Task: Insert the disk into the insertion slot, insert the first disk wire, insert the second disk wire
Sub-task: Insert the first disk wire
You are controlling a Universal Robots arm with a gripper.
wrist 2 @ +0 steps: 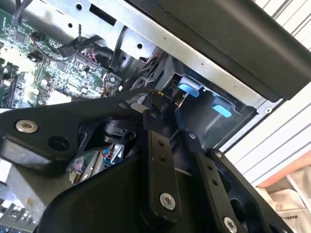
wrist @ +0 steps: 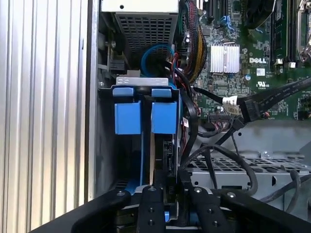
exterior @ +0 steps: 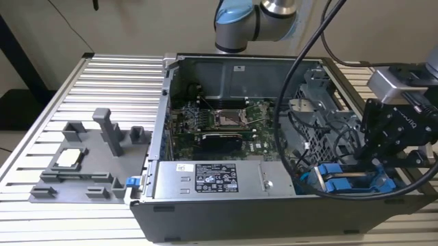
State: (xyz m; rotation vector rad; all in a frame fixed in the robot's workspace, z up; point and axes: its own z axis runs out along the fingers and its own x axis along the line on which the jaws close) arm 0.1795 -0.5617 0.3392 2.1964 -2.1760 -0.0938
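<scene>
Your end effector (wrist: 170,183) pinches the disk (wrist: 156,155), which stands on edge in the slot (wrist: 124,160) at a corner of the case (exterior: 239,220), long axis running straight away from the end effector.

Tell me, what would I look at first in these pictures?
The big open computer case in the middle of the slatted table grabs the eye first, with its green circuit board showing inside. Next come the bright blue tabs in the case's corner at the exterior view's right. The black gripper hangs just above them.
</scene>
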